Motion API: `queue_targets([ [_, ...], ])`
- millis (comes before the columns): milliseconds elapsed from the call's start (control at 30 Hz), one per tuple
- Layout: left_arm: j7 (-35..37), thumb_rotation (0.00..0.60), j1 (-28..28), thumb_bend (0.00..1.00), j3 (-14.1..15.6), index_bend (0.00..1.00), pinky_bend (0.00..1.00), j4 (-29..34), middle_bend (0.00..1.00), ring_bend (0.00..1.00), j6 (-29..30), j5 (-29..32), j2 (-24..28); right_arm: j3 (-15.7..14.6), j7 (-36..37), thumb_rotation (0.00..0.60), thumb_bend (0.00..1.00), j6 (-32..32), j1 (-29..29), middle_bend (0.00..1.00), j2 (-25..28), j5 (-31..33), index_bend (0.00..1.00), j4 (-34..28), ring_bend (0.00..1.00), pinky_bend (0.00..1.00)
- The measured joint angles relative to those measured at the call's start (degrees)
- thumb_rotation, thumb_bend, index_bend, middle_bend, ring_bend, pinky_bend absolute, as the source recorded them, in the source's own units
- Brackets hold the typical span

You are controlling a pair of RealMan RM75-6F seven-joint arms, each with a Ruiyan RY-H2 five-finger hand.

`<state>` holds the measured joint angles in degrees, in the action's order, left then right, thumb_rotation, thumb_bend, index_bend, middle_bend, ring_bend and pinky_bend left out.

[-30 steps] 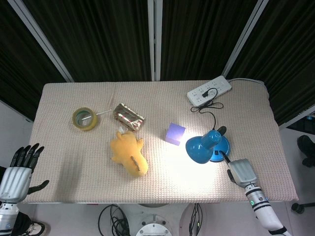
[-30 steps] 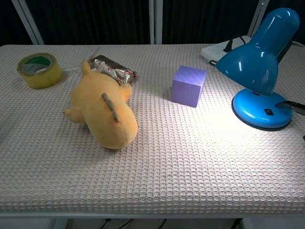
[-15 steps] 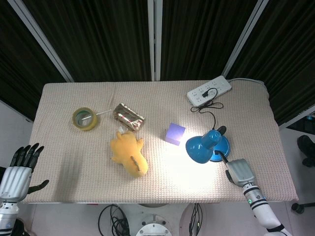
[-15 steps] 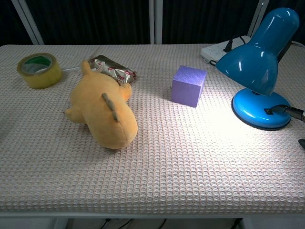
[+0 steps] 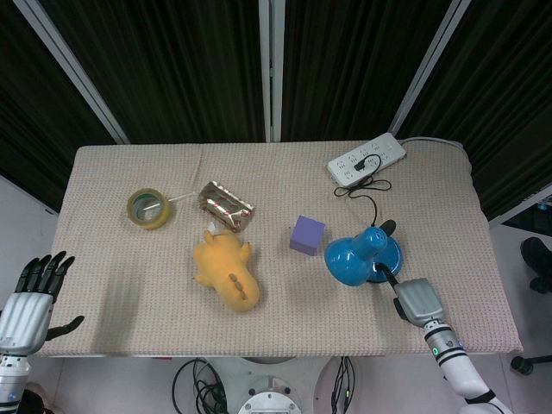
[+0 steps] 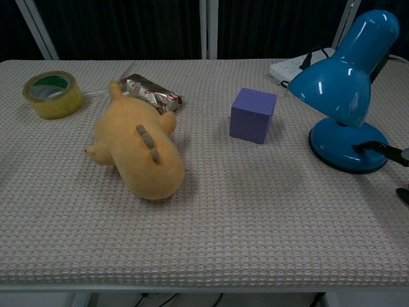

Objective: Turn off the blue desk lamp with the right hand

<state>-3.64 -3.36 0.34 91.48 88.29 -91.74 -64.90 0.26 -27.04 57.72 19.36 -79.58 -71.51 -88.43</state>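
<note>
The blue desk lamp (image 5: 355,256) stands right of centre with its light off; its round base (image 6: 345,146) faces the table's right edge. My right hand (image 5: 417,300) sits just in front of that base near the front edge. One dark finger (image 6: 381,149) reaches out and rests on the switch on the base. Its other fingers do not show stretched out. Off the table's front left corner, my left hand (image 5: 36,297) hangs with its fingers spread and holds nothing.
A purple cube (image 5: 307,235) lies just left of the lamp, and a yellow plush toy (image 5: 227,272) further left. A foil packet (image 5: 225,205) and a tape roll (image 5: 147,208) lie behind. The lamp's cord runs to a white power strip (image 5: 366,158) at the back right.
The lamp's light has gone out and the bright patch on the cloth is gone. My right hand's finger has moved onto the base's switch. The left hand stays put.
</note>
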Motion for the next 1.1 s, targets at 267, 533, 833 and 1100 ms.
queue_targets([
  [267, 0.8, 0.6, 0.1, 0.02, -0.1, 0.04, 0.0, -0.3, 0.0, 0.0, 0.2, 0.0, 0.1, -0.3, -1.0, 0.6, 0.51, 0.8, 0.4, 1.0, 0.2, 0.3, 0.0, -0.8, 0.98, 0.93],
  [533, 1.2, 0.6, 0.0, 0.02, -0.2, 0.04, 0.0, -0.5, 0.0, 0.0, 0.4, -0.3, 0.2, -1.1, 0.7, 0.6, 0.43, 13.9, -3.5, 0.87, 4.2, -7.5, 0.0, -3.8, 0.82, 0.83],
  [833, -0.5, 0.6, 0.2, 0.02, 0.0, 0.04, 0.0, 0.8, 0.0, 0.0, 1.3, -1.3, 0.2, -0.8, 11.7, 0.6, 0.18, 34.3, -13.4, 0.0, 12.2, -14.6, 0.0, -1.3, 0.0, 0.05],
  [1100, -2.5, 0.6, 0.4, 0.02, -0.2, 0.04, 0.0, 2.2, 0.0, 0.0, 1.9, -1.6, 0.6, -0.4, 19.9, 0.6, 0.14, 36.6, -17.0, 0.0, 15.8, -15.5, 0.0, 1.7, 0.0, 0.0],
])
